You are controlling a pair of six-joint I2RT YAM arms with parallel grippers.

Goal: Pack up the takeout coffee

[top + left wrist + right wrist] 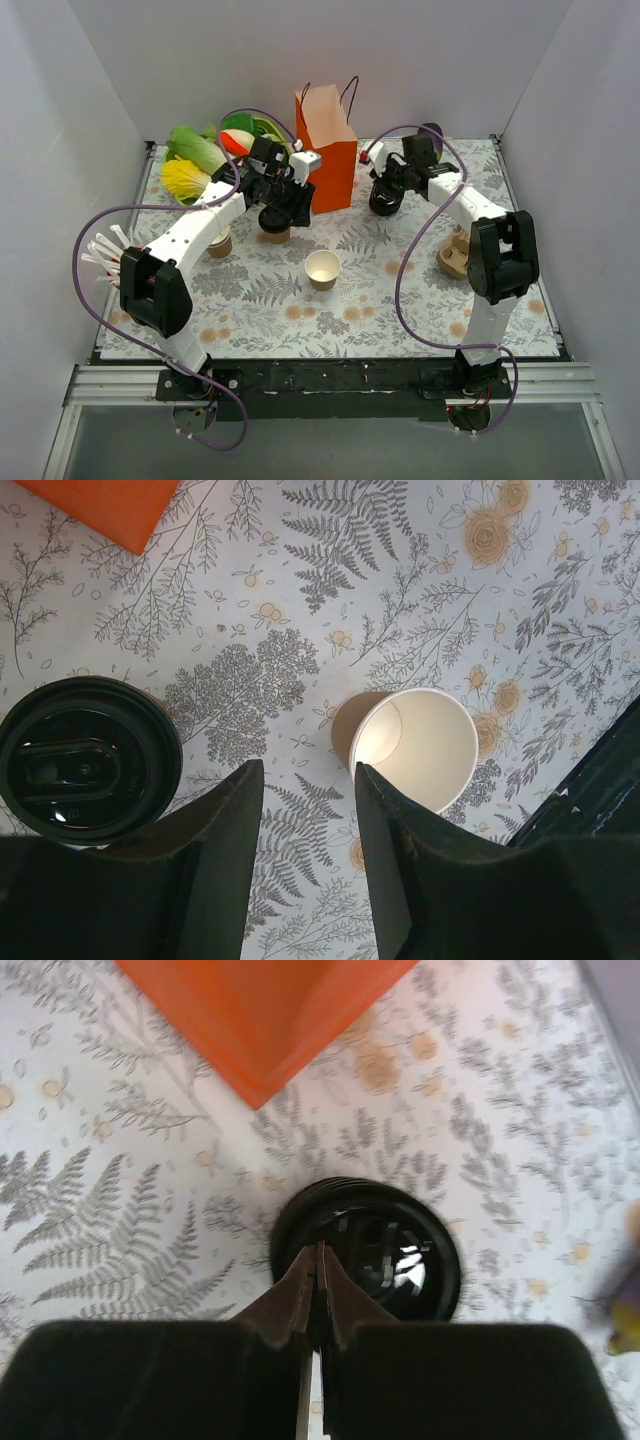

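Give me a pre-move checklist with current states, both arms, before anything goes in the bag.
1. Right gripper pinched on the black lid: cannot tell; the fingers meet over its near rim, grip not visible.
2. Left gripper free: ok, jaws apart, nothing between them.
3. Open cup upright and lidless: ok, pale inside showing.
4. Lidded cup beside the left gripper: ok, lid on.
5. Orange paper bag standing, mouth open: ok.
6. Cups in bag: not ok; whether any is inside cannot be seen.
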